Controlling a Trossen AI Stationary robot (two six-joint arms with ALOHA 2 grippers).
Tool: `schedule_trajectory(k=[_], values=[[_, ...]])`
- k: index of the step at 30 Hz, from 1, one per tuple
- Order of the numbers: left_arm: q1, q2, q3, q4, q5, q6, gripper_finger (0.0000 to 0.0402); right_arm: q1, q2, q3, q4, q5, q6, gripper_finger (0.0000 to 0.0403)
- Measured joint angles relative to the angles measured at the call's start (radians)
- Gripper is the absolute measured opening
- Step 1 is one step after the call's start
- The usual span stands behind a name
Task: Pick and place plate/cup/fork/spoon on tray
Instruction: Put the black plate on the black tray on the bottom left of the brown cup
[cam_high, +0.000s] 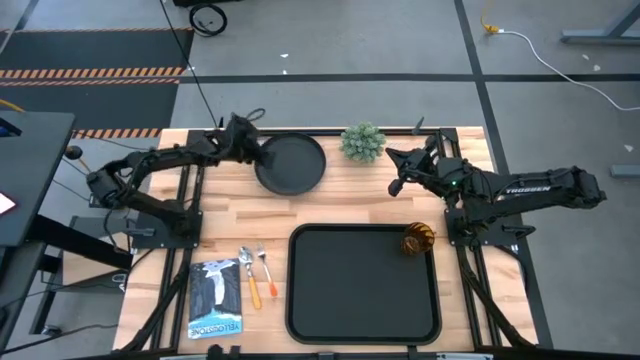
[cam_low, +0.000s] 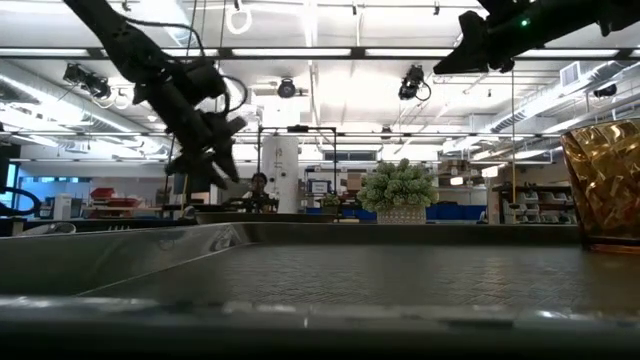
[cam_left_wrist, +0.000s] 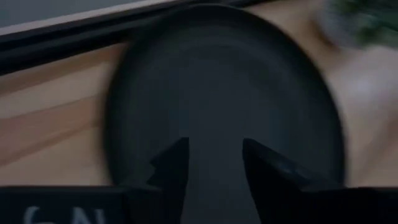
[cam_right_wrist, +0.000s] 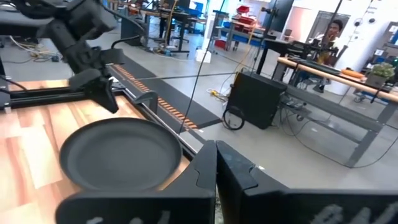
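The round black plate (cam_high: 290, 163) lies flat on the wooden table at the far middle, and it also shows in the right wrist view (cam_right_wrist: 118, 155). My left gripper (cam_high: 250, 145) hangs open above the plate's left rim (cam_left_wrist: 214, 155), touching nothing. My right gripper (cam_high: 397, 172) is shut and empty, raised to the right of the plate. The amber cup (cam_high: 418, 239) stands upright in the far right corner of the black tray (cam_high: 300, 300). The fork (cam_high: 250, 278) and the spoon (cam_high: 265, 268) lie on the table to the left of the tray.
A green bushy plant (cam_high: 362, 141) stands at the far edge between the plate and my right gripper. A blue and white packet (cam_high: 215, 298) lies at the near left, beside the spoon. Bare wood lies between the plate and the tray.
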Motion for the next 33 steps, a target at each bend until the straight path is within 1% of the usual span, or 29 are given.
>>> schedule_trajectory(k=[4,6,11,17,21,27,33], values=[[0.088,0.0,0.009,-0.079,-0.001,0.015,0.0188,0.0,0.018,0.0,0.021,-0.006,0.005,0.0006],[0.131,0.0,0.014,-0.108,0.011,0.031,0.0194,0.0,0.025,0.0,0.026,-0.029,0.009,0.0006],[0.23,0.016,0.018,-0.124,0.117,0.04,0.0196,0.0,0.056,0.0,0.069,-0.072,0.02,0.0006],[0.317,0.102,0.018,-0.117,0.237,0.054,0.0196,0.0,0.096,0.0,0.123,-0.102,0.019,0.0006],[0.315,0.163,0.018,-0.115,0.248,0.065,0.0196,0.0,0.109,0.0,0.137,-0.106,0.018,0.0006],[0.273,0.192,0.028,-0.092,0.237,0.064,0.0195,-0.001,0.111,0.0,0.139,-0.106,0.016,0.0006],[0.237,0.205,0.027,-0.094,0.194,0.074,0.0169,-0.001,0.111,0.0,0.145,-0.106,0.016,0.0006]])
